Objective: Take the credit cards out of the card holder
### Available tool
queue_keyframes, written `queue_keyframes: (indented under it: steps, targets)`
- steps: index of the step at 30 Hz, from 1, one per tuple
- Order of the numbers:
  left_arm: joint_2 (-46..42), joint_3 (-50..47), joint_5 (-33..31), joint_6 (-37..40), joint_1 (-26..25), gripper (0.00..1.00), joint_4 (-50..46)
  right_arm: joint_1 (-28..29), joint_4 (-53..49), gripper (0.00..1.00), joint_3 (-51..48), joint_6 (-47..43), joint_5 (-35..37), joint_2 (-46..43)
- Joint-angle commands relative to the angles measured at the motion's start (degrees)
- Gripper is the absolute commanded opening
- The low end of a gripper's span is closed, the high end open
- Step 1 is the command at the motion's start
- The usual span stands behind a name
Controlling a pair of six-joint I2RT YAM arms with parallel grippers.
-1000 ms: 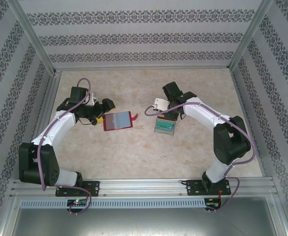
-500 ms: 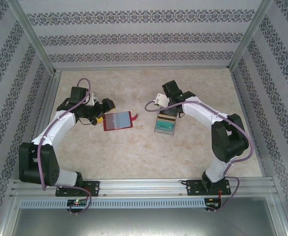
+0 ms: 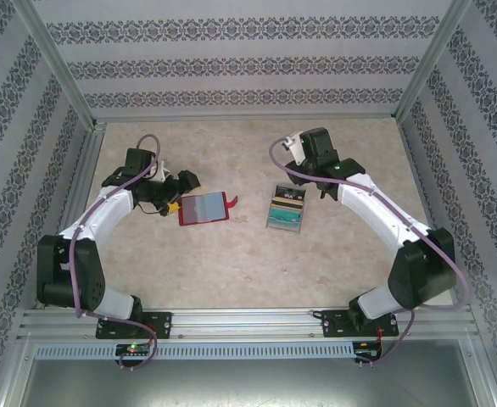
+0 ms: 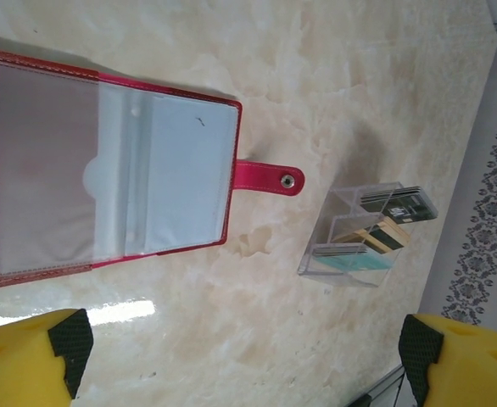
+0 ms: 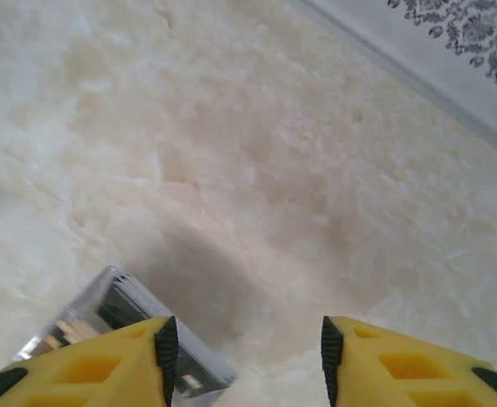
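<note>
Card holder (image 4: 113, 170) just ahead of wide left gripper (image 4: 244, 348), cards (image 3: 287, 219) beside parted right gripper (image 5: 247, 339)

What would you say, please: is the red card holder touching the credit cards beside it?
Apart. The top external view shows bare table between the red card holder and the credit cards; the left wrist view agrees.

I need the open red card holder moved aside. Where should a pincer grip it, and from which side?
Probably the card holder edge nearest the left pincer, approached from that side: it lies open and flat, so only a rim offers purchase, and those jaws stand open beside it.
</note>
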Motion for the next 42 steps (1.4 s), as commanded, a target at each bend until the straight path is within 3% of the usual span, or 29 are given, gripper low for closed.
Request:
queue_keyframes:
  steps: [1,3,4,5,16,20,23,27,33,42]
  targets:
    - [2.1,2.7,-1.7,2.3,-0.8,0.94,-1.8,1.4,2.7,0.55,-2.9,12.3,-3.9,-1.5]
    - [3.3,3.7,-3.3,3.8,-0.7,0.96,-3.3,1.8,4.1,0.71,-4.8,16.5,-3.1,-2.6]
    - [3.8,4.2,-4.3,4.5,-0.8,0.99,-4.2,1.9,5.2,0.95,-6.2,18.4,-3.0,-3.4]
    - [4.1,4.7,-5.4,4.9,-0.7,1.0,-5.0,1.9,6.2,0.98,-7.6,19.6,-2.4,-4.3]
    - [2.0,8.4,-27.3,4.3,-0.7,1.0,-7.9,-0.2,16.9,0.98,-25.8,21.9,11.5,-21.1]
    - [1.8,9.2,-27.8,4.2,-0.7,1.0,-7.2,-2.7,16.2,0.98,-29.2,22.6,10.4,-25.1]
    - [3.7,9.7,-22.2,3.0,-0.7,0.99,-6.5,-3.5,15.9,0.98,-30.5,24.3,8.3,-26.4]
    - [7.0,8.3,-12.9,-0.3,-2.3,0.85,-1.4,-3.8,16.8,0.98,-31.3,25.9,6.5,-26.5]
    - [13.9,12.6,-14.3,0.0,-9.5,0.68,-1.7,-3.0,16.1,0.98,-28.2,29.1,-1.1,-22.7]
    - [13.8,10.9,-17.2,0.3,-9.3,0.33,-2.9,7.5,12.0,0.98,-14.5,35.9,-5.5,-8.6]
